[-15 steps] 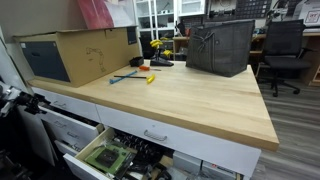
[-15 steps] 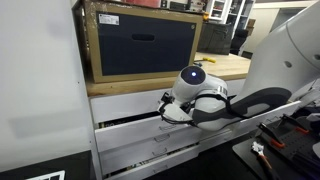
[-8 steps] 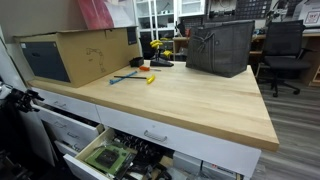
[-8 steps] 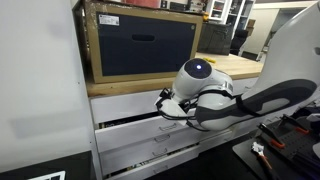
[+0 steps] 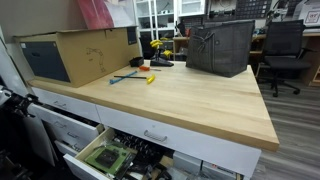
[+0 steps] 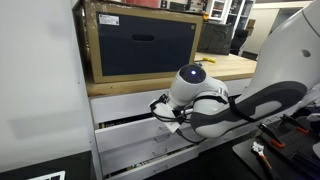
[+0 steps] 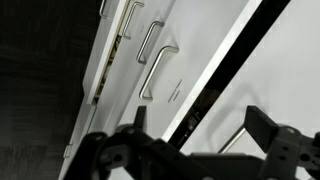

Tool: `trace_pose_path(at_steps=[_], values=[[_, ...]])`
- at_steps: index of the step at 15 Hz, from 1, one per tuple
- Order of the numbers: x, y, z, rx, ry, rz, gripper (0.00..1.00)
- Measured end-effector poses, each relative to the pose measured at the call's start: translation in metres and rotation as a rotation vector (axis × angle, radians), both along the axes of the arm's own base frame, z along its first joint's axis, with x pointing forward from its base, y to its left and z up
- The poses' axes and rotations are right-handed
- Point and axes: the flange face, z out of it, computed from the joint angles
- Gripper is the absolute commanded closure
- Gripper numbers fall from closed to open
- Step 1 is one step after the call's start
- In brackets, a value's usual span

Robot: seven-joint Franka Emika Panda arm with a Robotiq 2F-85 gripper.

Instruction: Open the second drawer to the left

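Observation:
Narrow white drawers are stacked under the bench's left end. The second drawer (image 5: pixel 72 130) sits below the shallow top one; in an exterior view a dark slit (image 6: pixel 130 122) shows above its front (image 6: pixel 130 140). My gripper (image 7: pixel 200 125) is open close to the white fronts. Its dark fingers (image 7: pixel 265 125) stand wide apart over a drawer's top edge, and I cannot tell whether they touch it. Silver handles (image 7: pixel 155 72) run up the panel beside a black gap. In one exterior view the gripper shows at the drawer fronts.
A lower drawer (image 5: pixel 108 155) stands pulled out, showing green circuit boards. A wide shallow drawer (image 5: pixel 155 135) with a central handle lies above it. On the wooden bench top (image 5: pixel 190 100) are a cardboard box (image 5: pixel 75 52), small tools and a grey bin (image 5: pixel 220 45).
The arm's wrist has shifted slightly along the drawer fronts. No drawer has visibly moved.

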Motion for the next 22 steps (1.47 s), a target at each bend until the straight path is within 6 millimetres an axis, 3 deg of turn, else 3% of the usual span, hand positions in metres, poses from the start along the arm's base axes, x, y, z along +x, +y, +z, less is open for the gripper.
trace_pose_path(at_steps=[3,9,16,22], values=[[0.011,0.003,-0.013,0.057,0.031,-0.063,0.00],[0.046,0.014,-0.019,0.172,0.069,-0.149,0.00],[0.058,0.047,-0.032,0.303,0.142,-0.181,0.00],[0.077,0.047,-0.048,0.336,0.146,-0.183,0.00]])
